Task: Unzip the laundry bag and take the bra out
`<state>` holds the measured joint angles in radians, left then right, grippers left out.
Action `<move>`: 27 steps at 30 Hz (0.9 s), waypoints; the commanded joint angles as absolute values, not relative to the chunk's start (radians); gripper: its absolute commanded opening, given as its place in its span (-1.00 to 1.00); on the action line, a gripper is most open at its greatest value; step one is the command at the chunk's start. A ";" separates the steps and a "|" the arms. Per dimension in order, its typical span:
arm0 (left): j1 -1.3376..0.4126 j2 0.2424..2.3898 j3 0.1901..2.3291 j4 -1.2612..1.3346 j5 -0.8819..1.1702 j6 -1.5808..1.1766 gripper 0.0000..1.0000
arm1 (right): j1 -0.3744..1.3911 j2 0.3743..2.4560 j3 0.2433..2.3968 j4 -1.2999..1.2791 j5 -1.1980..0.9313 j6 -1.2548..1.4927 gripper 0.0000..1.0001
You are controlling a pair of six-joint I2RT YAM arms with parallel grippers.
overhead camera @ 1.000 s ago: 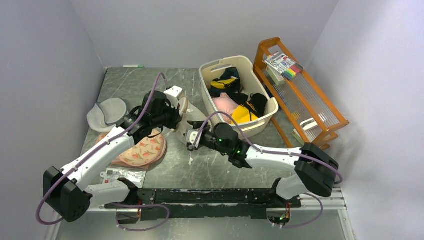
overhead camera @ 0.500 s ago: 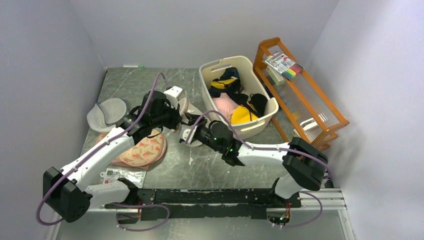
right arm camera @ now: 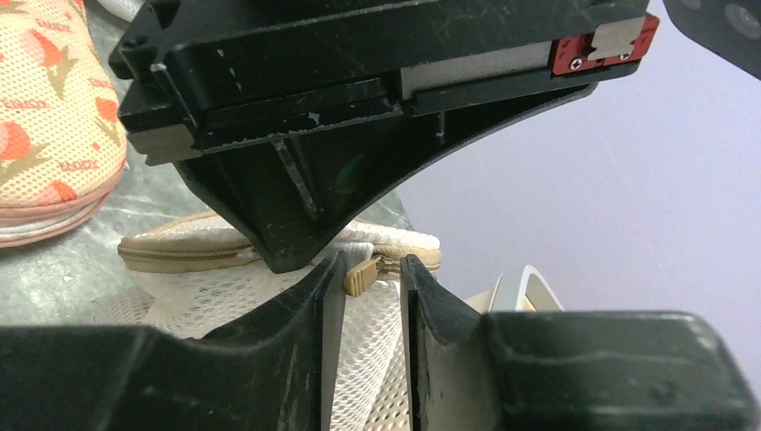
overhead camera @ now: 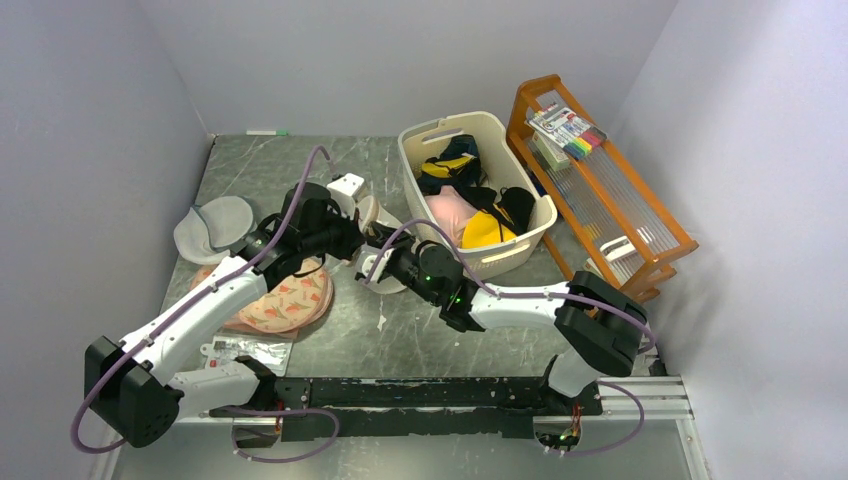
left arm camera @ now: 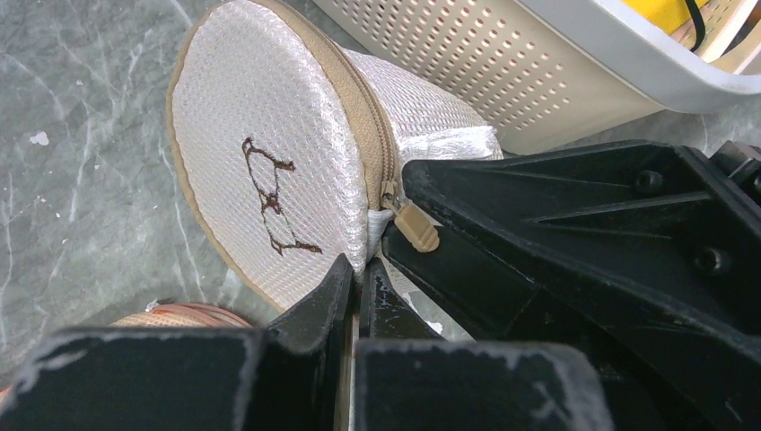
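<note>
The laundry bag [left arm camera: 269, 135] stands tilted on its rim on the worktop [left arm camera: 81, 135], just beside the basket [left arm camera: 502, 63], with the zip closed where visible. The bra is not visible and is presumably inside. The left tool [left arm camera: 354, 274] is clamped on the mesh at the rim: use it as the anchor. The right tool [right arm camera: 366, 287] is narrowly parted around the zip pull [right arm camera: 360, 275]: close squarely on the tab, then draw along the rim's curve. Lettering on the pink bag [right arm camera: 45, 99] is illegible; the logo [left arm camera: 269, 197] is a dark line drawing with no letters

Cream-white mesh laundry bag [left arm camera: 269, 162] tipped on edge.
</note>
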<state>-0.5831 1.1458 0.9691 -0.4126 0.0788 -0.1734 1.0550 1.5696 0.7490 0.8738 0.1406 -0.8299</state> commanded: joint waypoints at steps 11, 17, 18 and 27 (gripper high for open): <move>-0.567 1.152 0.965 -0.370 0.143 -0.171 -0.86 | 1.058 1.550 0.732 0.934 0.184 -0.836 -0.74; -0.567 1.154 0.963 -0.370 0.136 -0.157 -0.86 | 1.049 1.540 0.734 0.917 0.190 -0.813 -0.93; -0.567 1.154 0.964 -0.373 0.134 -0.152 -0.86 | 1.041 1.536 0.737 0.908 0.190 -0.799 -0.95; -0.569 1.127 0.951 -0.369 0.104 -0.114 -0.86 | 0.858 1.443 0.749 0.754 -0.082 -0.543 -1.00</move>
